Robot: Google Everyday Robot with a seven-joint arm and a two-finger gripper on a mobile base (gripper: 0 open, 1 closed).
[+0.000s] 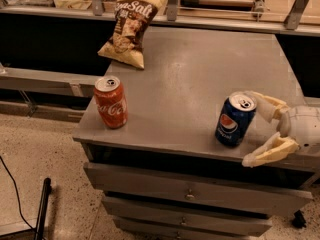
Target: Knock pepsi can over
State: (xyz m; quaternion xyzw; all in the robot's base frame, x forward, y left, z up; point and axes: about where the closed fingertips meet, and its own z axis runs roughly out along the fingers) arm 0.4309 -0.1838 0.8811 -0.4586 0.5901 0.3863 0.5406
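Note:
The pepsi can (234, 119), dark blue with a round red-white-blue logo and silver top, stands upright near the front right edge of the grey cabinet top (200, 79). My gripper (255, 129) comes in from the right at can height, open. Its far finger (267, 105) reaches just behind the can's top right side. Its near finger (270, 151) points left, low and in front of the can's right side.
A red Coca-Cola can (111, 102) stands upright near the front left edge. A bag of chips (129, 29) lies at the back left. Drawers (190, 194) sit below the top. A shelf rail (210, 19) runs behind.

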